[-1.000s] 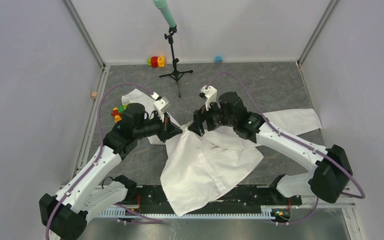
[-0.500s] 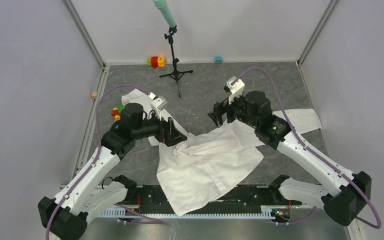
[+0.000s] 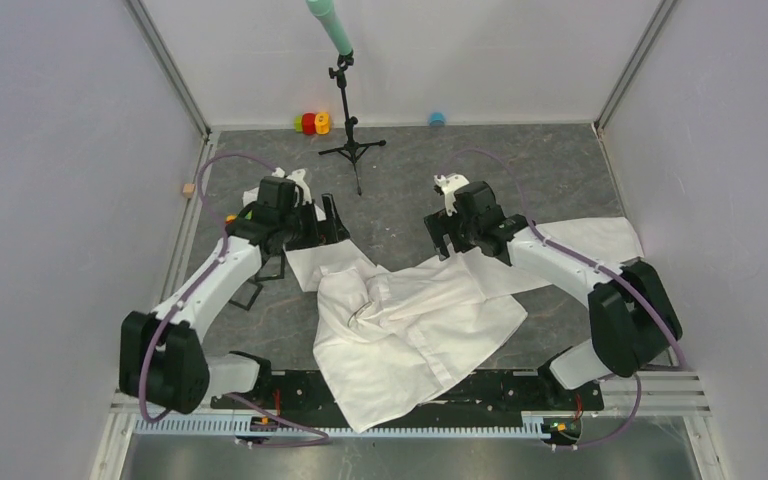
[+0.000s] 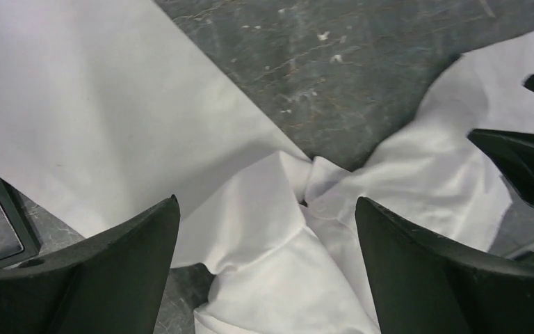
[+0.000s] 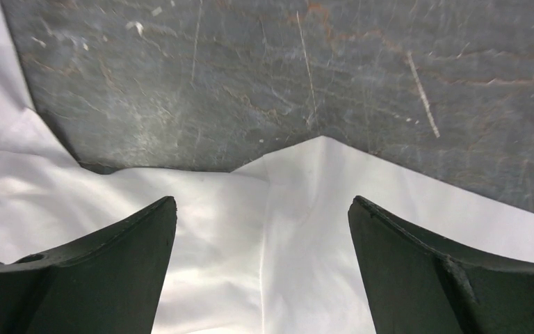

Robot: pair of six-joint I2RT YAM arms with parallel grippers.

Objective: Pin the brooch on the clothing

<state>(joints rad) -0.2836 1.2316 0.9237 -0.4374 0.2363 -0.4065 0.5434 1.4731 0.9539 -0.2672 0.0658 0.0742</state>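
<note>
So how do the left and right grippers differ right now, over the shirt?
The left gripper hangs over crumpled, bunched folds of the shirt; the right gripper hangs over a smooth, flat stretch at its edge. The left gripper's view is mostly cloth; the right gripper's is about half bare table. Both are wide open, hold nothing, and face the shirt.

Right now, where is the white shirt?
Top view: the white shirt lies crumpled mid-table between the left hand and right hand, its hem over the near rail.
</note>
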